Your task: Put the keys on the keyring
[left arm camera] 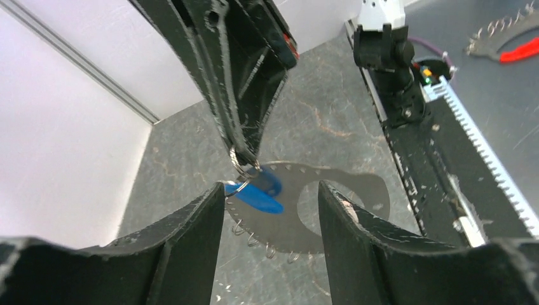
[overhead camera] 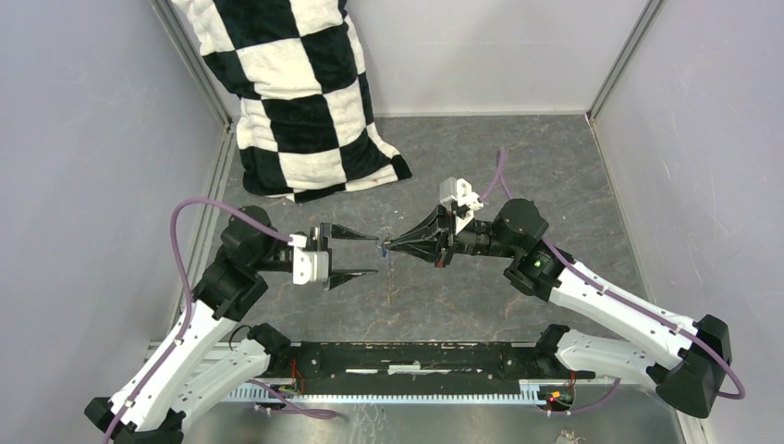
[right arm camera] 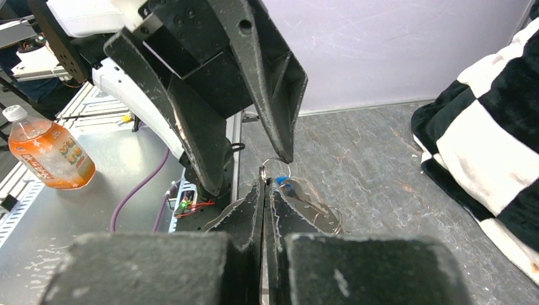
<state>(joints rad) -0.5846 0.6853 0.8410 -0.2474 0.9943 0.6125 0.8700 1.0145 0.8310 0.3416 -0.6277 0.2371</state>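
Observation:
My right gripper (overhead camera: 386,246) is shut, pinching the keyring (left arm camera: 243,164), a thin silver wire ring, at its fingertips. A blue-headed key (left arm camera: 259,192) hangs from the ring just below the tip. Behind it dangles a flat grey perforated piece (left arm camera: 346,190) with small wire coils along its edge. My left gripper (overhead camera: 362,253) faces the right one and is open. The blue key sits between its fingers (left arm camera: 202,223), close to the left one, and I cannot tell if they touch. In the right wrist view the ring (right arm camera: 274,166) and the key (right arm camera: 284,184) show just past my right gripper (right arm camera: 264,185).
A black-and-white checkered cushion (overhead camera: 296,92) leans in the back left corner. Grey walls close in the dark stone-patterned floor (overhead camera: 518,166) on three sides. The black base rail (overhead camera: 416,356) runs along the near edge. An orange drink bottle (right arm camera: 51,152) stands outside the cell.

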